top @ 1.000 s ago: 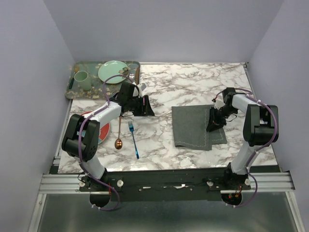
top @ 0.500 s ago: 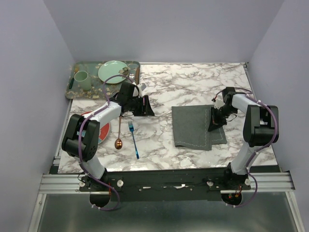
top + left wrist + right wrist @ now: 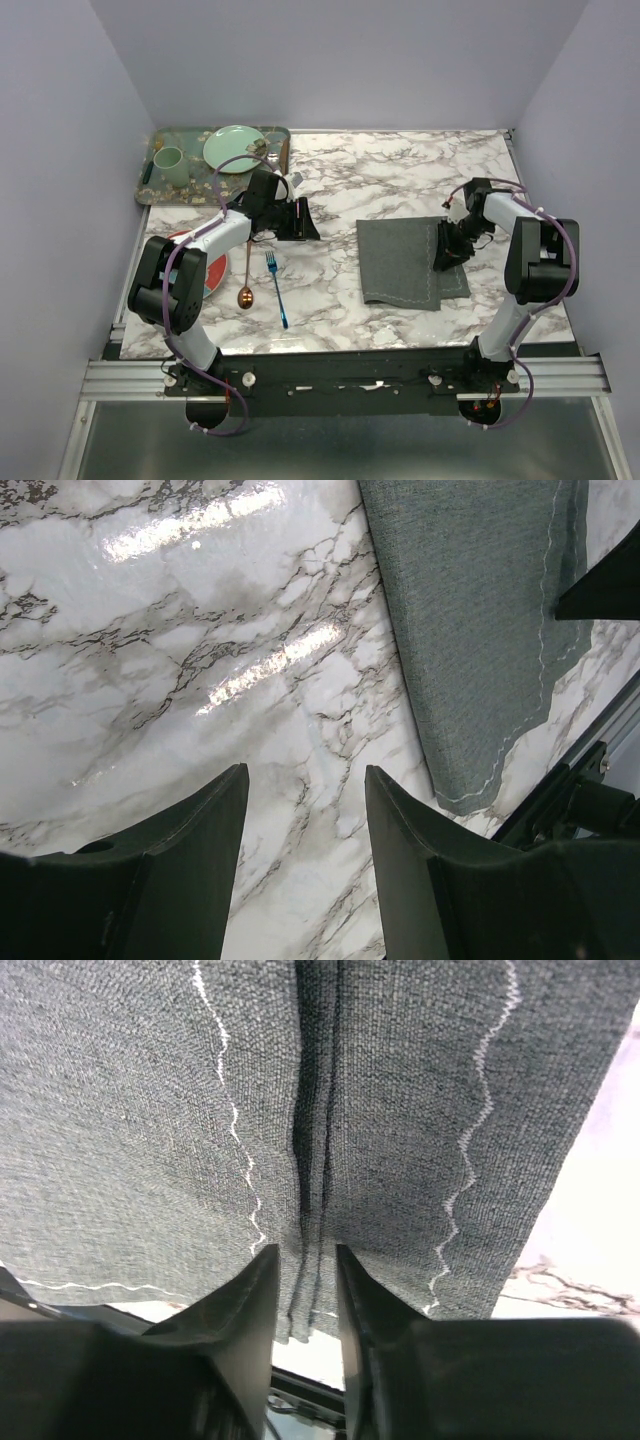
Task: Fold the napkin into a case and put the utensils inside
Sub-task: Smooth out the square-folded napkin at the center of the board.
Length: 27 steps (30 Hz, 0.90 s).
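On the marble bench [image 3: 380, 180], we see the dark grey napkin [image 3: 400, 262] lying folded and flat on the right half, with pale wavy stitching along its near edge. The right gripper [image 3: 447, 252] is down on the right part of the cloth. In the right wrist view its two fingers [image 3: 240, 1300] stand only narrowly apart, one on each side of a raised crease [image 3: 315, 1110] that runs straight between them. We cannot tell whether they pinch that crease or merely straddle it.

The left gripper [image 3: 300, 220] hangs over bare marble near the middle of the bench, well apart from the napkin. Its jaws are spread and nothing is between them.

The utensils lie on the bench to the left of the napkin, outside the cloth. The blue fork [image 3: 277, 290] has its tines towards the far side, and the copper spoon [image 3: 246, 272] lies just beside it on the left, bowl nearest us. A red plate [image 3: 217, 272] shows partly from under the left arm. At the far left corner a patterned tray [image 3: 145, 190] carries a green plate [image 3: 233, 148] and a pale green cup [image 3: 170, 165].
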Each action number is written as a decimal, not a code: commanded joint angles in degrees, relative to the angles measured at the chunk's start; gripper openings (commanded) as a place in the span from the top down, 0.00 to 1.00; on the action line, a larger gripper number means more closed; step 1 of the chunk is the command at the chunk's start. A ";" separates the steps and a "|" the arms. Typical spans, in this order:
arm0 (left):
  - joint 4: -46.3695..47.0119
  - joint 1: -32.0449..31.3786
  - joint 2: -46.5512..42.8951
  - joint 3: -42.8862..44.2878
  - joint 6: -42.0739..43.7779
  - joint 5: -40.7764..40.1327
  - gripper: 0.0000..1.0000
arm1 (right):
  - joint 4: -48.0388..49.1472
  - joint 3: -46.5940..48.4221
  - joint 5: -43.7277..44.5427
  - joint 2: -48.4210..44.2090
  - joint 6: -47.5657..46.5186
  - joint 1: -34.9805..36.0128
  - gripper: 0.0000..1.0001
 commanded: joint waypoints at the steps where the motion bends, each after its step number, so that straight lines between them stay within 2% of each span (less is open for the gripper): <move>1: -0.41 -0.08 0.34 0.93 0.73 0.81 0.41 | -0.63 0.71 0.57 0.13 -0.09 -0.29 0.60; 14: -0.41 0.01 0.34 1.01 0.64 0.72 0.42 | 0.07 -1.31 -1.98 2.06 1.40 -0.29 0.62; 21: -0.23 0.01 0.69 1.19 0.47 0.54 0.41 | -0.19 -1.31 -3.57 2.06 1.49 -0.29 0.75; 27: -0.32 0.01 0.96 1.10 0.47 0.63 0.41 | -0.10 -1.22 -4.00 1.44 1.66 -0.29 0.82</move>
